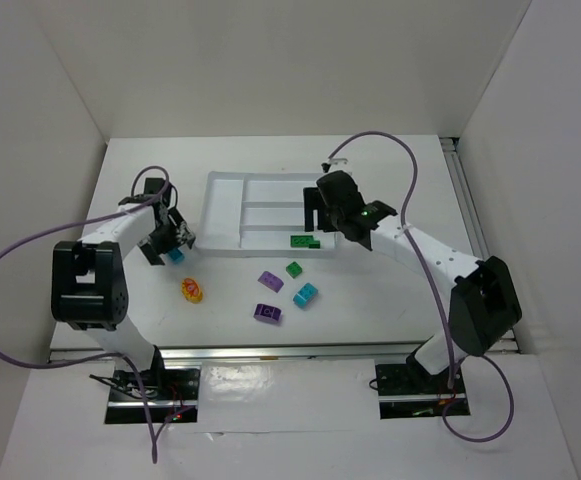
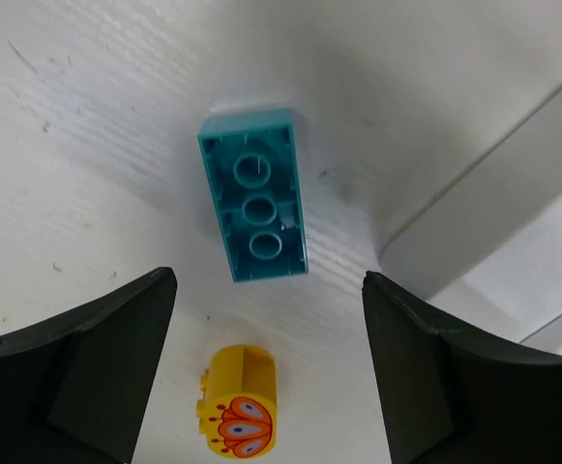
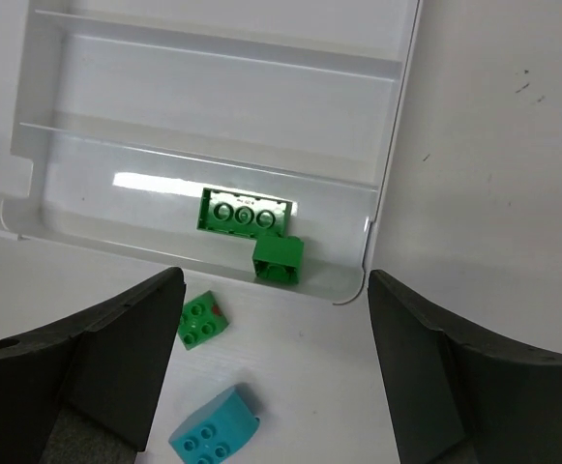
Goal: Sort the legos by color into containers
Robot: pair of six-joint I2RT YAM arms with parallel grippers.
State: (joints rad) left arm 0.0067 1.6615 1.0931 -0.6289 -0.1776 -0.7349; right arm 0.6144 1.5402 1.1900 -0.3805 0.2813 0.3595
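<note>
The white tray (image 1: 270, 190) lies at the table's middle back. Its nearest long section holds a long green brick (image 3: 244, 215) and a small green brick (image 3: 279, 258). My right gripper (image 1: 322, 218) hovers open and empty over the tray's right end (image 3: 213, 97). On the table in front lie a green brick (image 1: 294, 269), a cyan brick (image 1: 305, 294) and two purple bricks (image 1: 269, 279) (image 1: 267, 313). My left gripper (image 1: 170, 245) is open and empty just left of the tray, above an upside-down cyan brick (image 2: 254, 206). The orange-yellow piece (image 2: 237, 414) lies just in front of this gripper.
The tray's near left corner (image 2: 513, 193) sits just right of the left gripper's right finger. White walls enclose the table on the left, back and right. Purple cables loop from both arms.
</note>
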